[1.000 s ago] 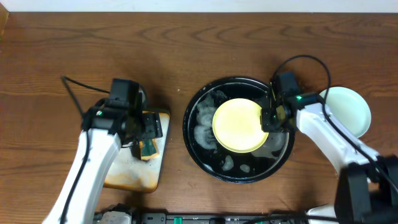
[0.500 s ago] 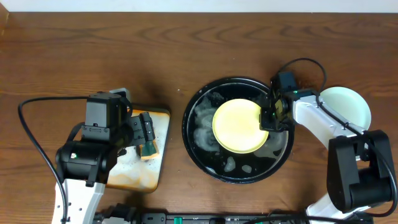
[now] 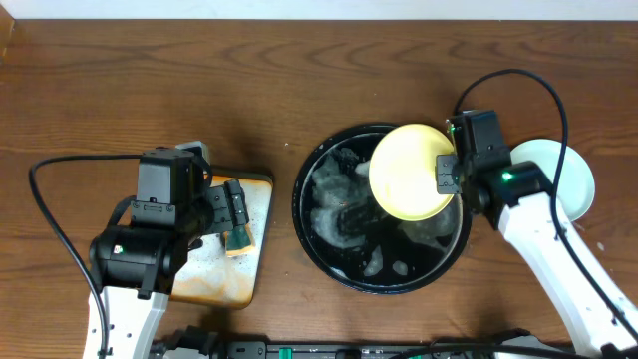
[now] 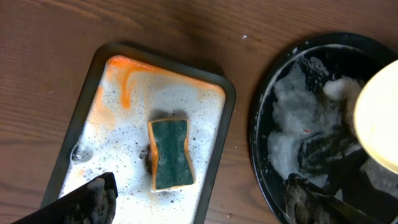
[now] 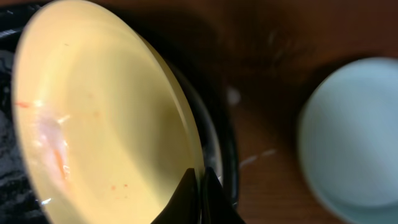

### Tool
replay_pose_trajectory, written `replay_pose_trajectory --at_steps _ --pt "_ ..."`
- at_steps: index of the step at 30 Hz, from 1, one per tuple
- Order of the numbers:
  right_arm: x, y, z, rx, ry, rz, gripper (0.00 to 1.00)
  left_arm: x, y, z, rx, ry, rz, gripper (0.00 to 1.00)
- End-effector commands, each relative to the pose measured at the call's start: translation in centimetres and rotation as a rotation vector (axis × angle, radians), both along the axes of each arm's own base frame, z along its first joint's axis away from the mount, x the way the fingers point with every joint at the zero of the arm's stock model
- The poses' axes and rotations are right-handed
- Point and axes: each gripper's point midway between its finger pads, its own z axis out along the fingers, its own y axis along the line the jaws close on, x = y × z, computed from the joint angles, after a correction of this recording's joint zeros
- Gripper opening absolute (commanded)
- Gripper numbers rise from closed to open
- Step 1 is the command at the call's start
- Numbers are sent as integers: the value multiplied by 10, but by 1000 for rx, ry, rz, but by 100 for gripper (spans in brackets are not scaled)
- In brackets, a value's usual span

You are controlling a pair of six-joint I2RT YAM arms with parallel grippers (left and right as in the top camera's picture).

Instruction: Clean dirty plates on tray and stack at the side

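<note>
Right gripper (image 5: pixel 200 186) is pinching the yellow plate (image 3: pixel 407 172) by its rim, holding it tilted above the black tray's (image 3: pixel 321 239) right edge. Left gripper (image 4: pixel 199 200) is hanging wide open and empty over the sponge (image 4: pixel 170 154).

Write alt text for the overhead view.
The right gripper pinches the yellow plate by its rim above the soapy black tray; a pale plate sits beside the tray. The left gripper hangs open over the sponge on the metal tray.
</note>
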Motion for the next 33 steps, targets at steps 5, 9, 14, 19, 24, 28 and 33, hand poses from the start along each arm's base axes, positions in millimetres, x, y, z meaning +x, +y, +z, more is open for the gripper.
replay_pose_trajectory --at_steps 5,9,14,19,24,28,33 --pt "2 3 37 -338 -139 113 1 2 5 7 18 -19 12 87" --pt "0 8 55 -504 -202 133 1 2 5 7 18 -20 12 87" --pt "-1 26 82 -698 -292 204 1 2 4 7 17 -19 11 87" --pt "-7 43 108 -845 -373 233 1 2 4 7 17 -19 11 87" --pt "-13 52 118 -906 -405 245 1 2 4 7 17 -19 11 87" --pt "-15 56 123 -941 -412 257 1 2 4 7 17 -20 11 87" --pt "-16 61 126 -959 -420 277 1 2 4 7 17 -19 11 87"
